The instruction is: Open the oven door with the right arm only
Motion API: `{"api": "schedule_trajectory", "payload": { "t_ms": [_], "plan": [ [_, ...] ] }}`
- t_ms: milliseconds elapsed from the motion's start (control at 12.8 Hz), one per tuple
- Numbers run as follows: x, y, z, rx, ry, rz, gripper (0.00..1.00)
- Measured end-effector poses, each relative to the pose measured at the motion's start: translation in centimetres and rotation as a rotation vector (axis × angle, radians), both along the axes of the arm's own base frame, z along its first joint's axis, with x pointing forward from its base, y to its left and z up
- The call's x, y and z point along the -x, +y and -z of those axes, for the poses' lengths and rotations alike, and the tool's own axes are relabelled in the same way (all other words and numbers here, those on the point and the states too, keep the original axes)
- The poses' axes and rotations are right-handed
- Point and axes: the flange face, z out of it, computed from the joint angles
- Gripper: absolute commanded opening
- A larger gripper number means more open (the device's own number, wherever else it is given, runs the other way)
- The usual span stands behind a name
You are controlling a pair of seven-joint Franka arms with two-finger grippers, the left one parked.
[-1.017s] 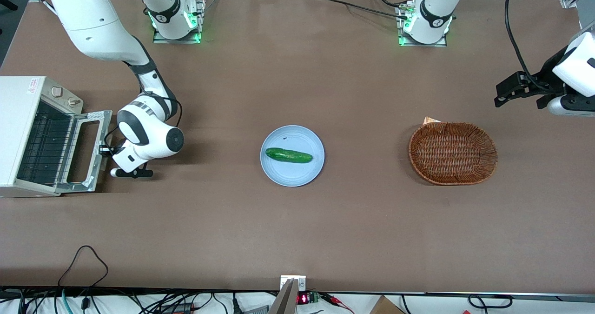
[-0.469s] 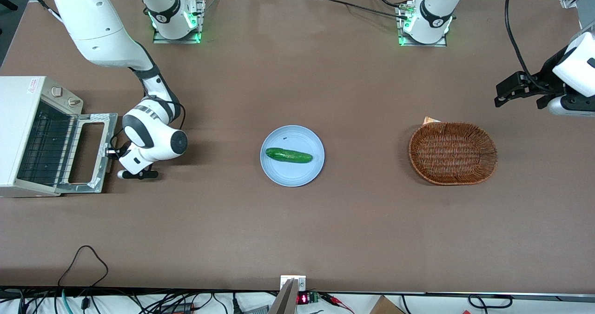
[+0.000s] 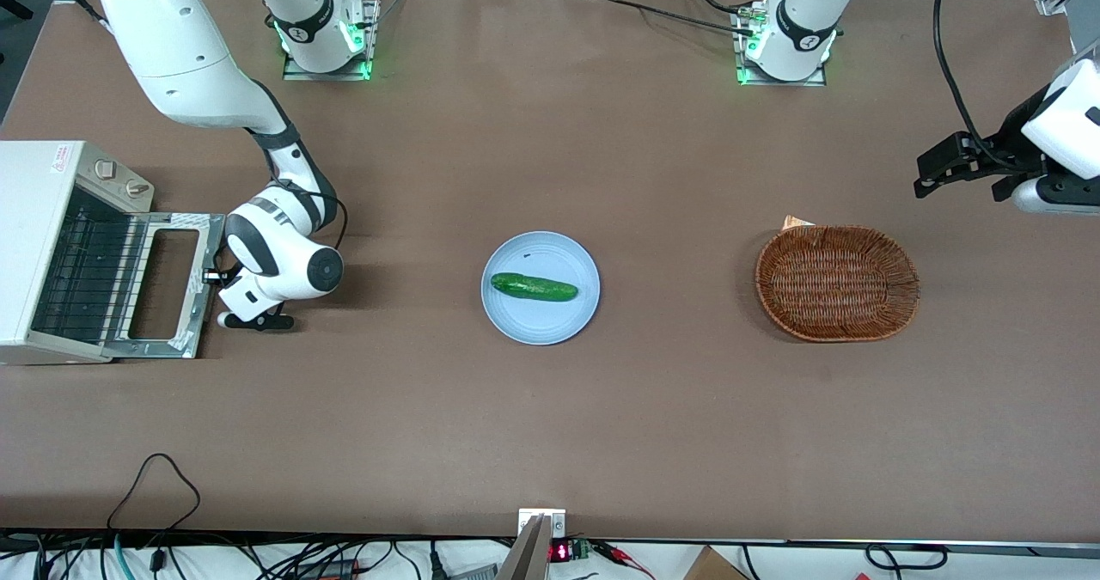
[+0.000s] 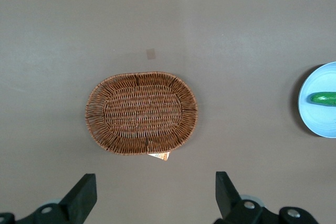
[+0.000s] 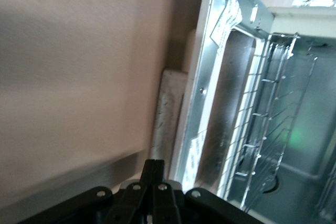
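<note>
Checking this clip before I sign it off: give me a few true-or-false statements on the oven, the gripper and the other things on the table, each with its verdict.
1. The oven door is folded down, showing the wire rack inside. True.
2. The gripper is at the door's free edge, with its fingers together. True.
3. The cucumber lies in the basket. False: it lies on the blue plate, and the basket holds nothing that can be seen.
4. The basket is toward the working arm's end of the table. False: it is toward the parked arm's end; the oven is at the working arm's end.
5. The plate is between the oven and the basket. True.
</note>
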Motion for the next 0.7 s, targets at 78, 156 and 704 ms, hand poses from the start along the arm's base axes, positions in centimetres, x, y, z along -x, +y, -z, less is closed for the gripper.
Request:
{"api": "schedule_trajectory", "payload": {
  "t_ms": [78,156,704],
  "plan": [
    [-0.3,0.8,-0.4,-0.02,-0.011,0.019,0.06],
    [-0.6,1.5,-0.8,-0.04,-0.019,0.038,0.21],
    [-4.1,4.4,-10.9,-0.245,0.065,0.238,0.99]
  ]
}}
